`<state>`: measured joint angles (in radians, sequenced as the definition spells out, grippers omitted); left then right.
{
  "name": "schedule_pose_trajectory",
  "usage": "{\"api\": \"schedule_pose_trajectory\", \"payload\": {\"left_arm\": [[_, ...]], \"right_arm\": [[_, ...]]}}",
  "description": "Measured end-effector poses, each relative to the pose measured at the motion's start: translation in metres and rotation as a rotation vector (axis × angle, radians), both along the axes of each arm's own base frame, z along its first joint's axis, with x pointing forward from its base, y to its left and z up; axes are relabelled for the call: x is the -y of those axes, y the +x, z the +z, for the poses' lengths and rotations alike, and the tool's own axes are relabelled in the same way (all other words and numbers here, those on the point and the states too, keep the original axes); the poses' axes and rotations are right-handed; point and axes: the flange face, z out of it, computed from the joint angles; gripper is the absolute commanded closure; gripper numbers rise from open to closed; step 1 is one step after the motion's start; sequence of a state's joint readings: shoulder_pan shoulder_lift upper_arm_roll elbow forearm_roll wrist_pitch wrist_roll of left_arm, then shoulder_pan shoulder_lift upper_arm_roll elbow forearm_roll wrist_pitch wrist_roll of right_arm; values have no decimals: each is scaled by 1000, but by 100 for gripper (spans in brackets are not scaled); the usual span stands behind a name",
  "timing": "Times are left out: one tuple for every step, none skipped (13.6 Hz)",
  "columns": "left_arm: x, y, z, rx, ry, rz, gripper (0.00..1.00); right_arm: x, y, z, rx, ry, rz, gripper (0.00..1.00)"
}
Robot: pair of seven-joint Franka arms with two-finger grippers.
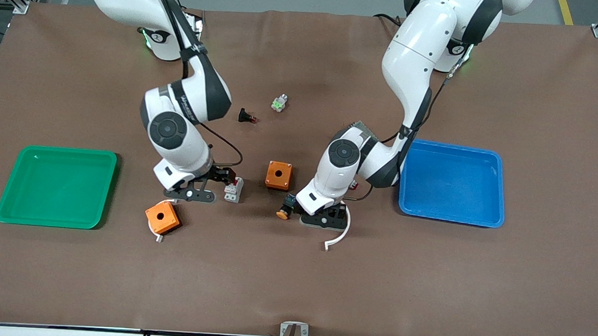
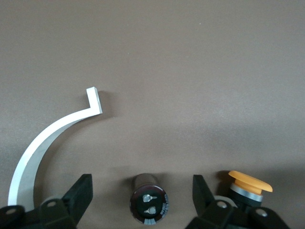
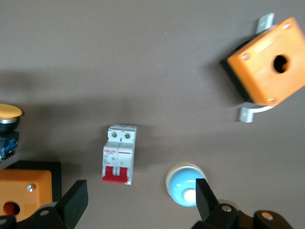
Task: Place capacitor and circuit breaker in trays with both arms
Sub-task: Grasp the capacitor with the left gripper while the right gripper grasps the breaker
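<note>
The capacitor [image 2: 150,204], a tiny black cylinder with two metal pins on its end, stands on the brown mat between the open fingers of my left gripper [image 2: 142,194]. In the front view that gripper [image 1: 323,216] is low over the mat and hides the capacitor. The circuit breaker [image 3: 119,154], white with red levers, lies on the mat just ahead of my open right gripper [image 3: 140,201], not between the fingertips. In the front view the breaker [image 1: 234,189] lies beside the right gripper [image 1: 220,178].
An orange-capped push-button [image 1: 285,208] and a white curved strip [image 1: 339,232] flank the left gripper. Two orange boxes [image 1: 278,175] [image 1: 162,217] stand near the breaker. A pale blue cap [image 3: 186,185] lies below a right finger. Green tray [image 1: 59,150] and blue tray [image 1: 453,148] lie at the ends.
</note>
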<state>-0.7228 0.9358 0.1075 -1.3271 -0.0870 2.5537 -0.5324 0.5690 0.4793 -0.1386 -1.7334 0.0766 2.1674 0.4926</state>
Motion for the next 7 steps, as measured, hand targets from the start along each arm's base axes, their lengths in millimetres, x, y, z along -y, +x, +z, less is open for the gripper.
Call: {"api": "schedule_pose_trajectory", "payload": {"left_arm": [[0, 0, 0, 1, -1, 0, 33], [0, 0, 0, 1, -1, 0, 40], [0, 0, 0, 1, 0, 0, 46], [1, 0, -1, 0, 0, 0, 52], [3, -2, -2, -1, 1, -4, 56], [5, -4, -3, -2, 2, -8, 59], [7, -6, -4, -3, 3, -11, 65]], "right_arm": [[-1, 1, -9, -11, 10, -16, 0], [-1, 3, -16, -19, 15, -26, 0], [-1, 5, -22, -24, 14, -30, 0], [-3, 7, -29, -27, 12, -33, 0], [-5, 9, -37, -28, 18, -39, 0], [-7, 10, -45, -28, 29, -48, 1], [-9, 11, -52, -31, 33, -54, 4]]}}
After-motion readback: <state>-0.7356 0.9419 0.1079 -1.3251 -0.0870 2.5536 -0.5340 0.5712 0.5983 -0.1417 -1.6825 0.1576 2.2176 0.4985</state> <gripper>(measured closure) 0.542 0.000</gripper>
